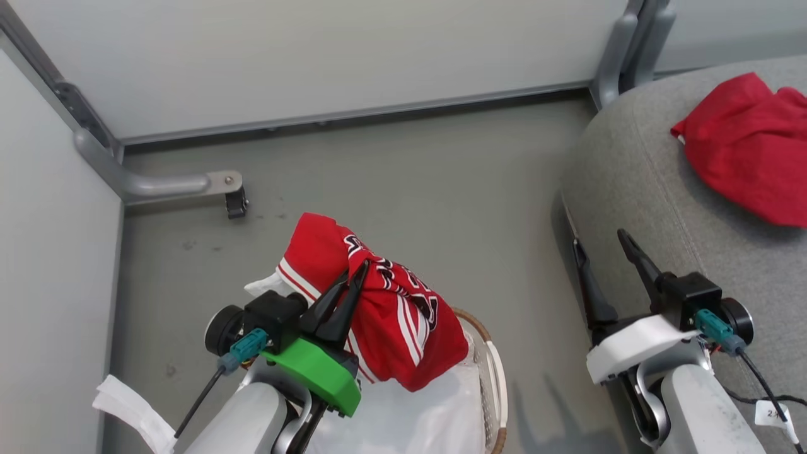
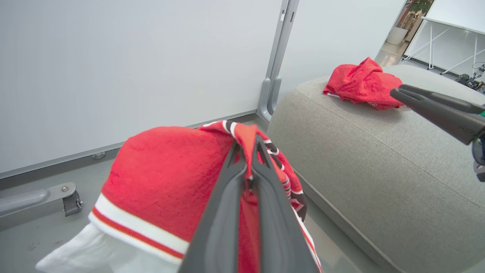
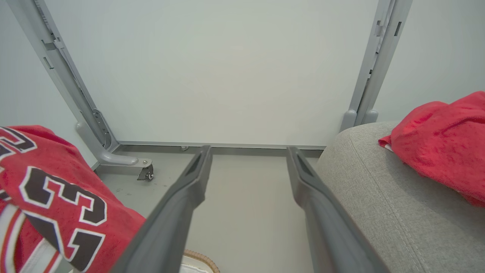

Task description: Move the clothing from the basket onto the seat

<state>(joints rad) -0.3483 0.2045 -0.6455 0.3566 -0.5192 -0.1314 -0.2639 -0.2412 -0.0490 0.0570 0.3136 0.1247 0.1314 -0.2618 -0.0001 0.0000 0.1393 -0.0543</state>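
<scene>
Now left end effector (image 1: 359,270) grips red lettered jersey (image 1: 403,321) over white perforated basket (image 1: 498,372); right end effector (image 1: 599,238) gapes empty; next, likely: carry to grey fabric seat (image 1: 637,189).

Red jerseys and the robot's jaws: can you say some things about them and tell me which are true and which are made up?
1. The left jaws are shut on a red jersey. True.
2. The right jaws hold a jersey too. False: they stand open and empty.
3. Another jersey lies on the grey seat. True.
4. The basket sits on the seat. False: it stands on the floor, apart from the seat.
</scene>
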